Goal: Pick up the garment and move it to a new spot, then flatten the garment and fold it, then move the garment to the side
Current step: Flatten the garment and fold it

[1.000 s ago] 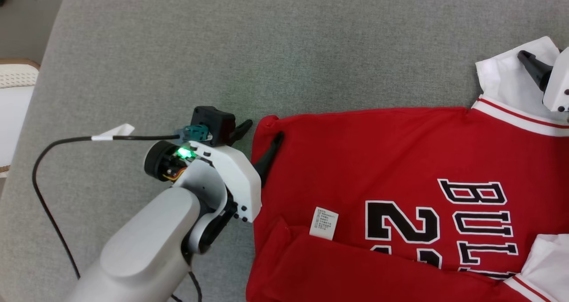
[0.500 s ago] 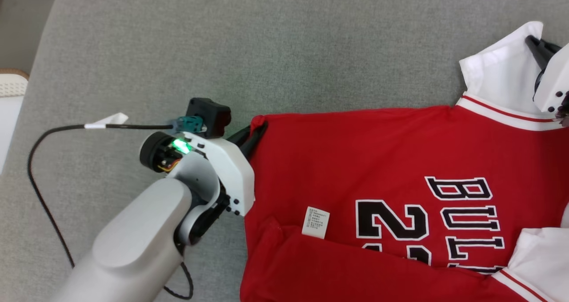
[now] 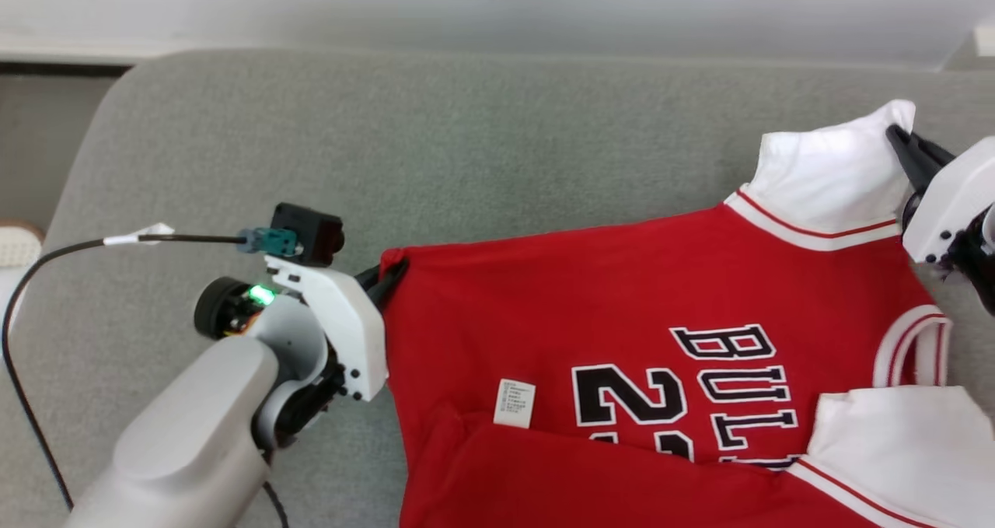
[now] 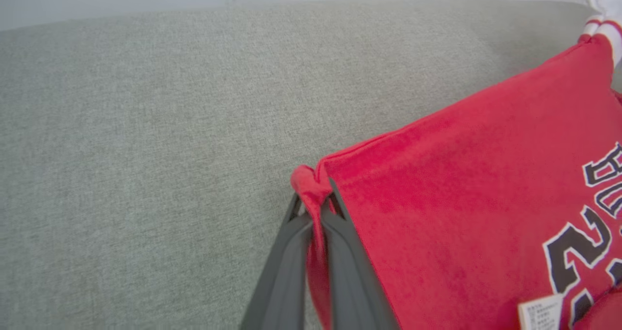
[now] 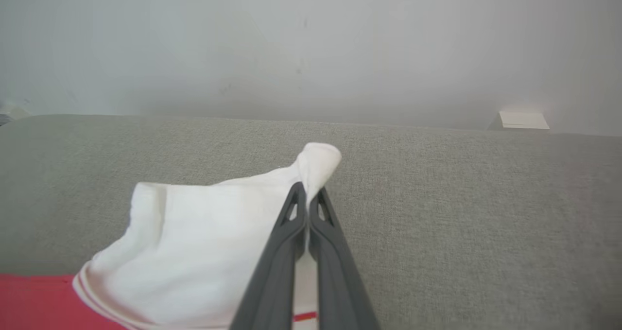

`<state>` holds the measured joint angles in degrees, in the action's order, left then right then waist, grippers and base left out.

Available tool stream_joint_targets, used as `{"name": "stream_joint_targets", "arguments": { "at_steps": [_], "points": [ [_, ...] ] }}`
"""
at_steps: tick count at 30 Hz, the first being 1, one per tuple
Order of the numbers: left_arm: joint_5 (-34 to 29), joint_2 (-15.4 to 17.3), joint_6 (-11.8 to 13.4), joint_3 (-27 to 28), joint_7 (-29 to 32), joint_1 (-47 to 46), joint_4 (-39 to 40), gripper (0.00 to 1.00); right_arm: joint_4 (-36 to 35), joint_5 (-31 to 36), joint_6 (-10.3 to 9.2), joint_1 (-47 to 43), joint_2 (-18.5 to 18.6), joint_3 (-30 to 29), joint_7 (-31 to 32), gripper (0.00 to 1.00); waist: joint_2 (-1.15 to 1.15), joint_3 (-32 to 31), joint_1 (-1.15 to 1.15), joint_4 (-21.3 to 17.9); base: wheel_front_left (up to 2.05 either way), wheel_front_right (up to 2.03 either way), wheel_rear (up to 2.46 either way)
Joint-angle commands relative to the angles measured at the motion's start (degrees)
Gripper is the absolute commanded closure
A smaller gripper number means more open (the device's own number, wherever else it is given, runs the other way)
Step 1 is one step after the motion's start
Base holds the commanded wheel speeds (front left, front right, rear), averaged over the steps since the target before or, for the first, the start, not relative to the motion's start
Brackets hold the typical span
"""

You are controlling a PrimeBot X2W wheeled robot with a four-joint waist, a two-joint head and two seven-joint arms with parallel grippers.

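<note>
Left gripper (image 3: 391, 273) clamped on jersey (image 3: 591, 287) corner mid-frame, right gripper (image 3: 900, 141) pinching white sleeve (image 3: 824, 178) tip upper right; jersey's long axis runs between them

The jersey (image 3: 622, 295) is red with white sleeves (image 3: 824, 174), red-striped white trim and black lettering edged in white. The sofa (image 3: 389, 139) is plain grey.

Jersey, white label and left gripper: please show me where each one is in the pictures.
jersey (image 3: 622, 279): head view, on the red cloth above the letters.
white label (image 3: 514, 402): head view, on the middle of the tag.
left gripper (image 4: 315, 206): left wrist view, between its fingertips, shut on the jersey's corner.
</note>
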<state>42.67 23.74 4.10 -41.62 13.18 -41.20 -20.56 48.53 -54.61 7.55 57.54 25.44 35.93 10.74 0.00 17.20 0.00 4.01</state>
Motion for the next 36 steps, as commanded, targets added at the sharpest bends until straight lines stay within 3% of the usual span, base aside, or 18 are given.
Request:
{"name": "stream_joint_targets", "arguments": {
  "at_steps": [1,10,18,31,32,33,34,35,36],
  "points": [
    [0.8,1.0,-0.6,0.2,0.8,0.9,-0.7,1.00,-0.4,-1.3,-0.15,-1.6,0.5,0.6,-0.3,1.00,0.00,-3.1,0.00,-2.5,0.00,0.00,0.00],
    [5.9,3.6,-5.9,-1.4,10.2,1.6,-3.5,1.00,-6.8,-9.4,-0.15,-8.6,3.7,5.8,3.7,1.00,0.00,-9.3,0.00,-5.7,0.00,0.00,0.00],
    [12.9,3.7,-9.8,-2.5,20.5,1.3,-7.2,1.00,-12.1,-14.3,-0.15,-13.2,6.8,10.4,9.3,1.00,0.00,-13.8,0.00,-7.6,0.00,0.00,0.00],
    [21.8,5.0,-11.5,-5.6,32.0,4.0,-8.1,1.00,-15.8,-17.7,-0.15,-17.2,9.3,16.2,17.3,1.00,0.00,-16.1,0.00,-10.0,0.00,0.00,0.00],
    [22.0,5.1,-11.5,-5.8,31.9,4.3,-8.0,1.00,-15.7,-18.0,-0.15,-17.6,9.2,16.6,17.6,0.96,0.00,-16.1,0.00,-10.0,0.00,0.00,0.00],
    [22.1,5.0,-11.6,-6.0,31.8,4.7,-8.0,1.00,-15.7,-18.4,-0.15,-18.0,9.1,16.8,18.1,0.84,0.00,-16.2,0.00,-10.0,0.00,0.00,0.00],
    [22.3,5.0,-11.6,-6.2,31.7,4.9,-8.0,0.97,-15.5,-18.6,-0.15,-18.3,9.0,17.1,18.3,0.64,0.00,-16.2,0.00,-10.1,0.00,0.00,0.00],
    [22.4,4.9,-11.6,-6.4,31.8,5.1,-8.0,0.80,-15.3,-18.8,-0.15,-18.6,8.8,17.4,18.8,0.35,0.00,-16.4,0.00,-10.0,0.00,0.00,0.00],
    [22.4,4.7,-11.6,-6.6,31.8,5.2,-7.9,0.26,-15.0,-19.1,-0.15,-18.9,8.6,17.7,19.2,0.02,0.00,-16.5,0.00,-10.0,0.00,0.00,0.00]
  ]
}}
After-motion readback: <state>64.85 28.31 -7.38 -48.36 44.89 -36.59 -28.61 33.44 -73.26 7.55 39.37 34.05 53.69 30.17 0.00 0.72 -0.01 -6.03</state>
